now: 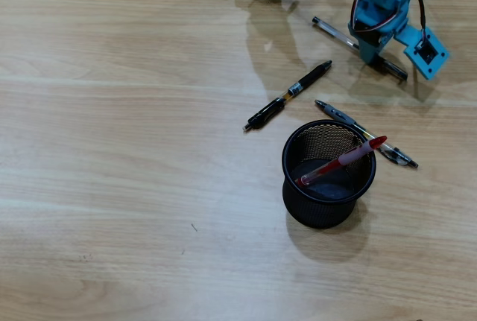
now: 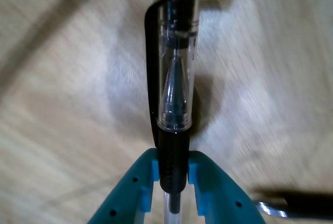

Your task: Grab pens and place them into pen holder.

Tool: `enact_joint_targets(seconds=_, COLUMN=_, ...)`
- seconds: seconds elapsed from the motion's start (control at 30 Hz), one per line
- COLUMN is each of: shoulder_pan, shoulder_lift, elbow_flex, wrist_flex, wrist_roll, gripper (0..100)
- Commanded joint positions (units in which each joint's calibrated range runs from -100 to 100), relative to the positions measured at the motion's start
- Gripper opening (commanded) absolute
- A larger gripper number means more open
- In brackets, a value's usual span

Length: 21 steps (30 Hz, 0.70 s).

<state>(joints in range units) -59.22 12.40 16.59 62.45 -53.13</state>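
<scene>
Your teal two-finger gripper (image 2: 171, 180) is pinched tight on the black grip of a clear-barrelled ballpoint pen (image 2: 177, 63) at the overhead view's upper right, presumably to lift it toward the round black wire-mesh pen holder (image 1: 309, 213) at lower centre, where a red pen (image 1: 350, 156) already leans.

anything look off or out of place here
Nothing is damaged or spilled. The red pen leans in the pen holder, its tip poking over the rim. Two pens lie loose on the table, and the gripper is clamped on a clear pen.
</scene>
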Motion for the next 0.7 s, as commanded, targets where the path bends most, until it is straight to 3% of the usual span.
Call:
enact_joint_targets(seconds=0.0, shoulder_pan=2.84, shoulder_lift=-7.1, elbow_flex=-7.18, wrist_flex=8.3, wrist_roll=0.25, gripper=2)
enact_joint_targets(seconds=0.3, shoulder_pan=8.14, shoulder_lift=-17.71, elbow_flex=-18.31, wrist_flex=29.62, wrist_roll=0.36, gripper=2)
enact_joint_targets(seconds=0.47, shoulder_pan=10.7, shoulder_lift=-20.6, elbow_flex=-18.95, wrist_flex=27.62, wrist_roll=0.31, gripper=2)
enact_joint_targets(seconds=0.67, shoulder_pan=14.73, shoulder_lift=-22.89, elbow_flex=-23.65, wrist_flex=12.58, wrist_roll=0.36, gripper=2)
